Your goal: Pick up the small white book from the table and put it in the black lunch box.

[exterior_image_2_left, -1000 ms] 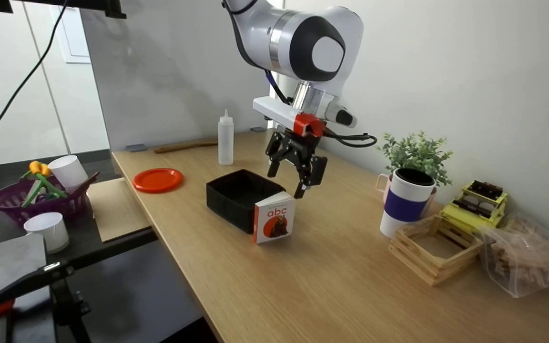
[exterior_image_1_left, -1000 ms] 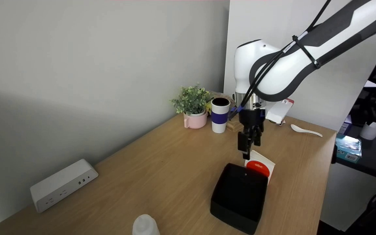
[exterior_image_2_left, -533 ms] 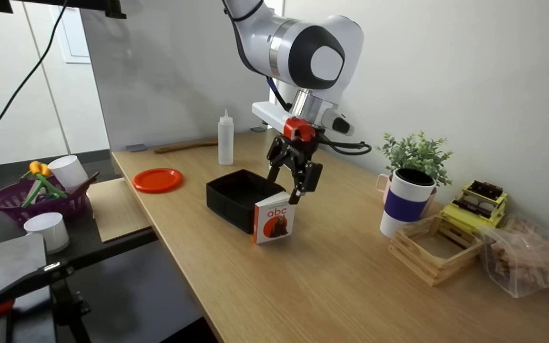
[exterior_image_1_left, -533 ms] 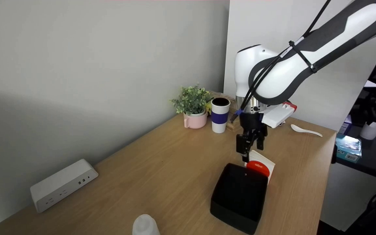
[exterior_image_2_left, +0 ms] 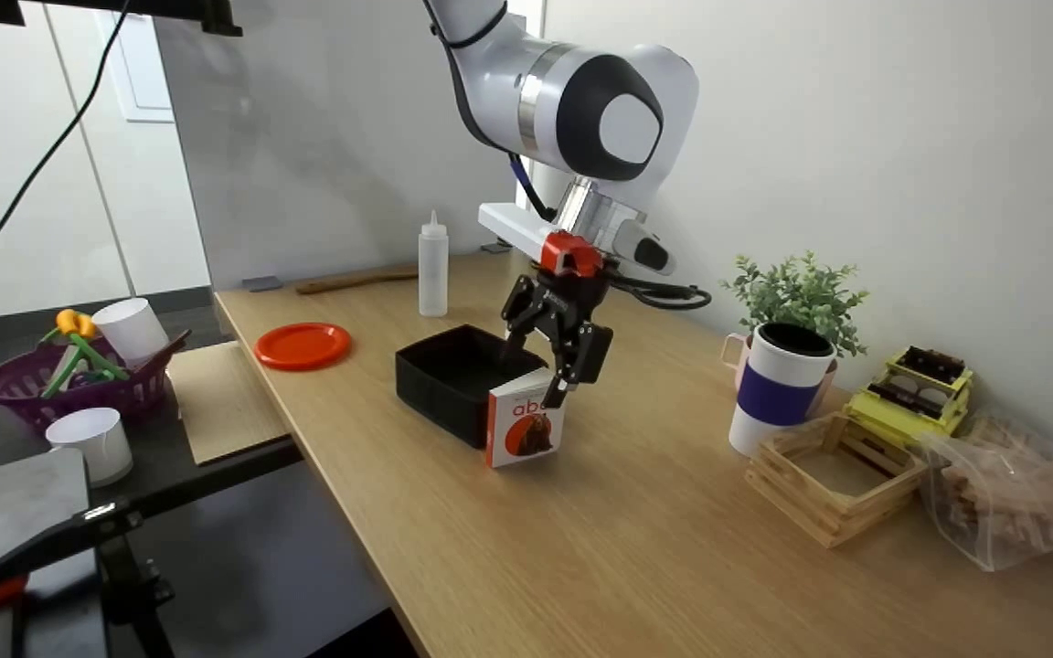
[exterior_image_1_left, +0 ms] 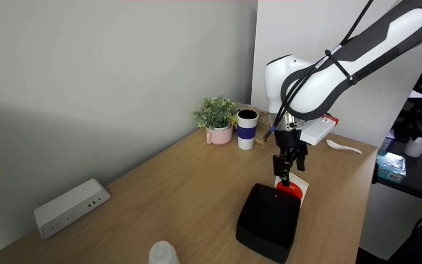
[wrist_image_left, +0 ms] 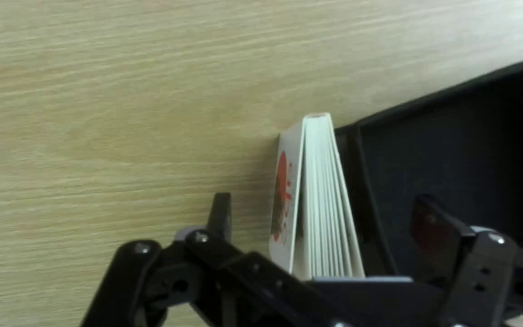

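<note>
Small white book [exterior_image_2_left: 526,425] stands upright just beside black lunch box [exterior_image_2_left: 440,402]. Gripper [wrist_image_left: 325,215] is spread wide, straddling it, presumably to pinch across its thickness.

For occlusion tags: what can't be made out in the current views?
Book: near end behind gripper, wrist view; lower part behind box, in an exterior view.
Title: last letter partly covered by fingertip, in an exterior view.
Bottle: lower part cut off by bottom edge, in an exterior view.
Pink mug: mostly behind tumbler, in an exterior view.
</note>
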Controlling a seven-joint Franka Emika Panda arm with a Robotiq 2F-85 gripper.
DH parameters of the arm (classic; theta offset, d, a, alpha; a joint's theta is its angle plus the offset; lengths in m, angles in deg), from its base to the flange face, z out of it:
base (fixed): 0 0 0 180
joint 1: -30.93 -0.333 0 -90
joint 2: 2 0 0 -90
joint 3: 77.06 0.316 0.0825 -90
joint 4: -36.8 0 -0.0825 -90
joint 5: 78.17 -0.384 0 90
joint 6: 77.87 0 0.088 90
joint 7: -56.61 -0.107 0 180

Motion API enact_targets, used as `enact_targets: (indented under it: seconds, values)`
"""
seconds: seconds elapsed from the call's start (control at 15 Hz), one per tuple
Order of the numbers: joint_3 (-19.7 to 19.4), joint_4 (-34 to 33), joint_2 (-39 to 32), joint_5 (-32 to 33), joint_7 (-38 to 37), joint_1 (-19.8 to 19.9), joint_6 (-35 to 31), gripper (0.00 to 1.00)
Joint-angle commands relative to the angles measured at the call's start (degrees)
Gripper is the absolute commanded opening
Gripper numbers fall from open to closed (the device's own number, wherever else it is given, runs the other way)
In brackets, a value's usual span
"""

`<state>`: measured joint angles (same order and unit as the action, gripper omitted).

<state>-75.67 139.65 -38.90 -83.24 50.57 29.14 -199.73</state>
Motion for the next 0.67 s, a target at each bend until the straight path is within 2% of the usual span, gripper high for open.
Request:
enact_targets:
  seconds: [0.0, 0.27, 0.6]
  values:
    - [-0.2, -0.3, -0.9, 4.2, 6.6, 0.0, 5.9, 1.00]
    - [-0.7, -0.1, -1.8, 12.5, 11.9, -0.8, 9.7, 1.00]
    - [-0.1, 0.1, -2.7, 18.6, 17.2, -0.5, 8.2, 1.00]
